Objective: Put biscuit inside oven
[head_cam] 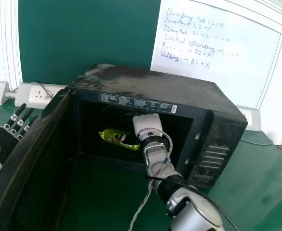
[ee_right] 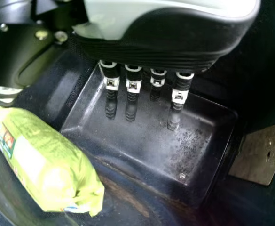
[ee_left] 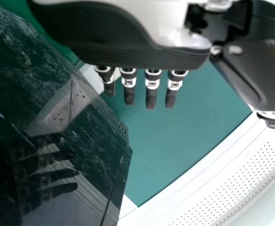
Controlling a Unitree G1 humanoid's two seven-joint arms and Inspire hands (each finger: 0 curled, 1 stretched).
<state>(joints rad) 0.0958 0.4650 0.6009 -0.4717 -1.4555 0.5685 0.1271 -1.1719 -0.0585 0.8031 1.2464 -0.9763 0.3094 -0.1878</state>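
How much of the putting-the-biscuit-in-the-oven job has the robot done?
Most of it, it seems. The green biscuit packet already lies inside the oven. Nothing looks gripped right now: the right hand is in there too, its fingers straight, not curled round the packet. What's left is probably taking that hand out, then maybe shutting the door, which is wide open.

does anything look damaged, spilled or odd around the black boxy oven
The black oven's top has uneven pale smears, and the dark recessed panel inside has speckled marks, perhaps wear or grime. I see no spill.
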